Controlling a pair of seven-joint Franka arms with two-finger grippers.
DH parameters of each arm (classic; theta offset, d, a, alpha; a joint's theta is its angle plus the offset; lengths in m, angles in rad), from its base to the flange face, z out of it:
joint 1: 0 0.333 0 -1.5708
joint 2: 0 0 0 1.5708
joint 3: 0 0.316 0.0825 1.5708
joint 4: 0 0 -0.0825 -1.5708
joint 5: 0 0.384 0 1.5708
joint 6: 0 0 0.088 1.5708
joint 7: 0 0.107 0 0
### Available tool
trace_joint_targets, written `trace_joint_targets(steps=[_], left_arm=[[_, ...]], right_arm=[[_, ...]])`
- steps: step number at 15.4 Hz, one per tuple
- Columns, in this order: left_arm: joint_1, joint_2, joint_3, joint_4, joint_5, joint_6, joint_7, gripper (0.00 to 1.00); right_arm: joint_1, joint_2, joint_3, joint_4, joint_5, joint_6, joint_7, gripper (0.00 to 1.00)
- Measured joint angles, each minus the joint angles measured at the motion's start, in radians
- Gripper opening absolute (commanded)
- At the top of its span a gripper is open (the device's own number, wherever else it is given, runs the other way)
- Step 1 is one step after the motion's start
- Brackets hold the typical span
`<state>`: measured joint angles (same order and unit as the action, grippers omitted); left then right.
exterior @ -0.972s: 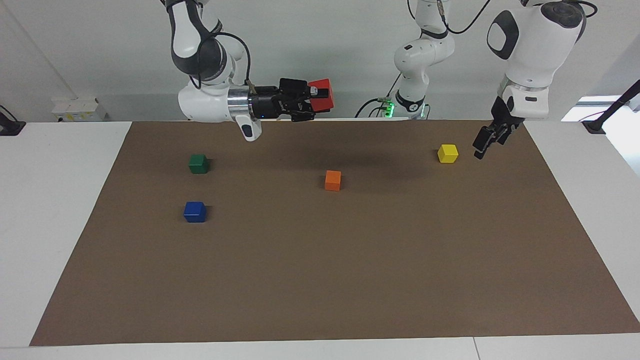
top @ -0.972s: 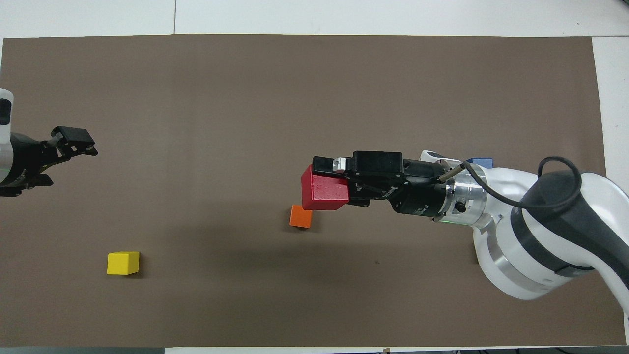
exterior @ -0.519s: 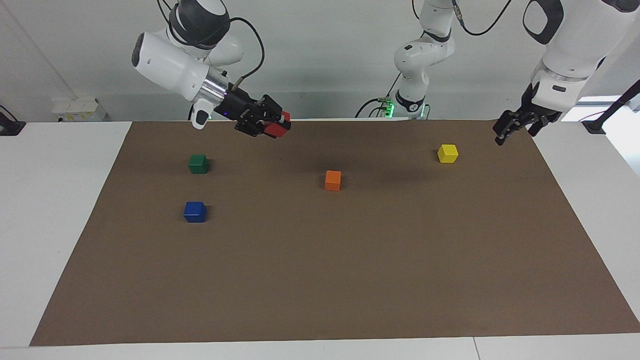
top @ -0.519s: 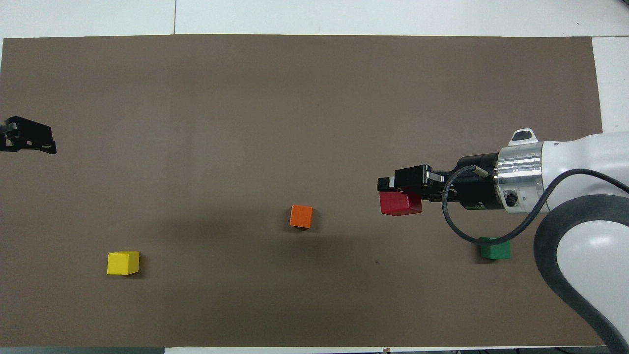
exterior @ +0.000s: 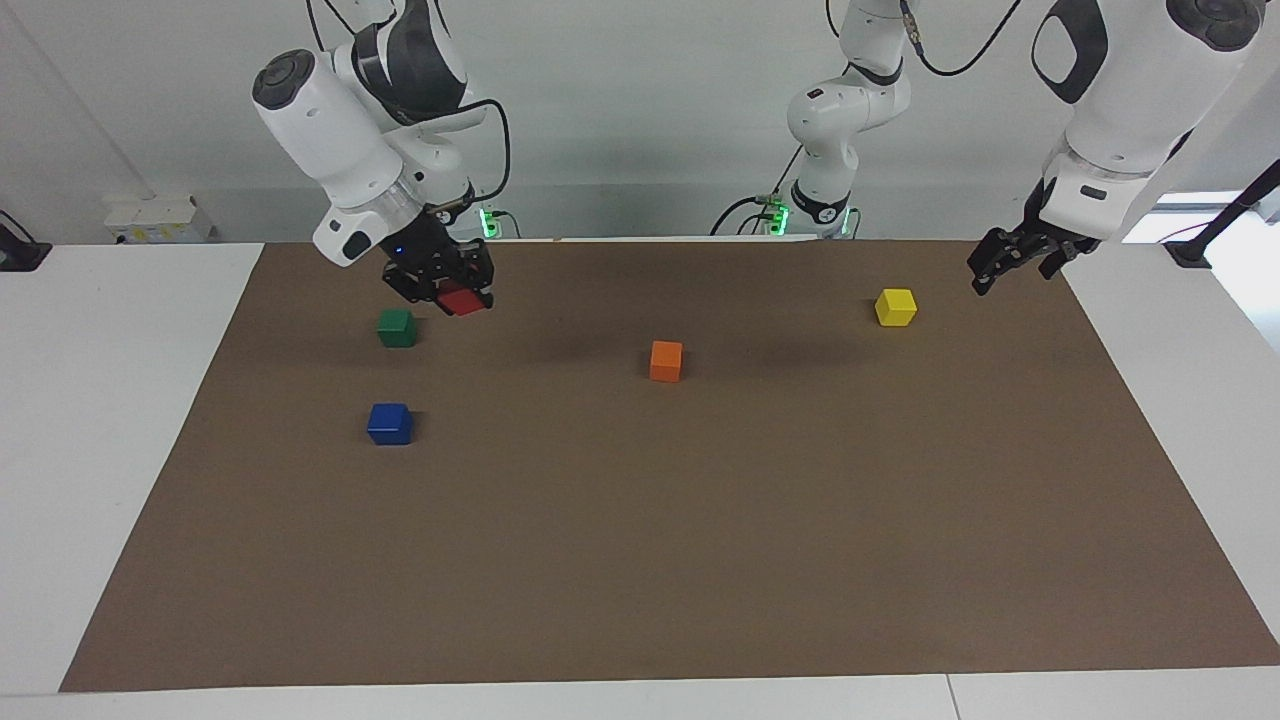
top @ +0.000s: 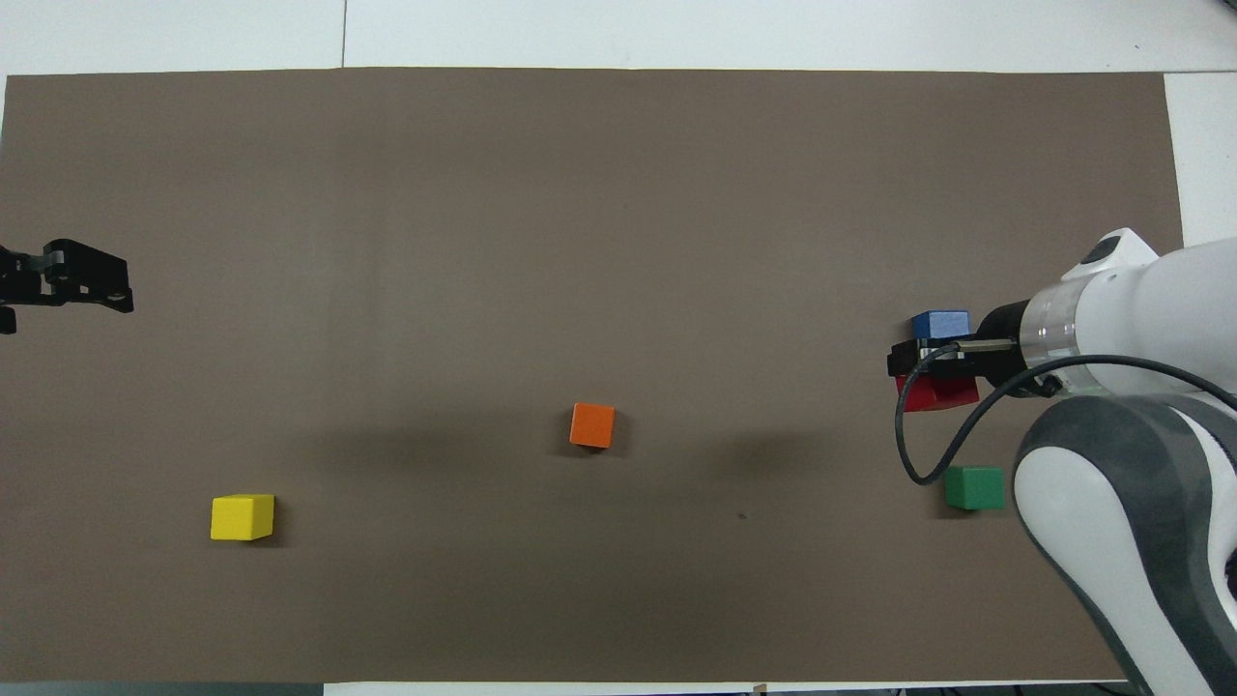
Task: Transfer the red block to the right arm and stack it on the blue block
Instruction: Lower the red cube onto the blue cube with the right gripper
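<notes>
Your red block [exterior: 463, 299] hangs pinched in the right gripper's [exterior: 450, 292] fingers over the counter [exterior: 700, 550] beside the green block [exterior: 397, 327]. Square it above the blue block [exterior: 390, 423], then lower. The left gripper [exterior: 1000, 266] waits; its fingers are unclear.

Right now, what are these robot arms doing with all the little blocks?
The right gripper is holding the red block up in the air, over the mat between the green block and the blue block. The blue block sits bare, so the stacking is not done yet. The left gripper waits with nothing in it near the yellow block. An orange block sits in the middle.
</notes>
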<state>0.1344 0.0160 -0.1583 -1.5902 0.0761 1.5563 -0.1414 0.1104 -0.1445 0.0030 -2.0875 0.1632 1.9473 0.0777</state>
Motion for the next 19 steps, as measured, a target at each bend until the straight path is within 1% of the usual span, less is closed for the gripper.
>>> trace_joint_targets(steps=[1,2,5,8,11,13,16,19], left_arm=[[-0.031,-0.001,0.033,0.0,0.0,0.0,0.023,1.0],[-0.041,-0.002,0.044,0.0,0.0,0.0,0.04,1.0],[-0.053,-0.002,0.047,0.002,-0.002,0.0,0.053,1.0],[-0.063,-0.002,0.047,0.012,-0.012,0.0,0.053,1.0],[-0.073,-0.002,0.05,0.036,-0.052,-0.004,0.053,1.0],[-0.076,-0.002,0.051,0.052,-0.065,-0.009,0.053,1.0],[-0.076,-0.002,0.052,0.056,-0.068,-0.017,0.053,1.0],[-0.076,-0.002,0.054,0.053,-0.069,-0.023,0.053,1.0]], right_arm=[[-0.014,0.016,0.0,-0.003,-0.027,0.0,0.0,0.0],[-0.024,0.035,0.0,-0.006,-0.054,0.004,0.009,0.0],[-0.041,0.105,0.0,-0.011,-0.143,0.062,0.073,0.0],[-0.06,0.165,0.0,-0.019,-0.203,0.158,0.095,0.0],[-0.083,0.216,0.0,-0.03,-0.211,0.257,0.101,0.0],[-0.086,0.239,0.0,-0.037,-0.238,0.309,0.133,0.0],[-0.085,0.253,0.002,-0.056,-0.278,0.376,0.181,0.0],[-0.085,0.265,0.002,-0.069,-0.287,0.43,0.206,0.0]])
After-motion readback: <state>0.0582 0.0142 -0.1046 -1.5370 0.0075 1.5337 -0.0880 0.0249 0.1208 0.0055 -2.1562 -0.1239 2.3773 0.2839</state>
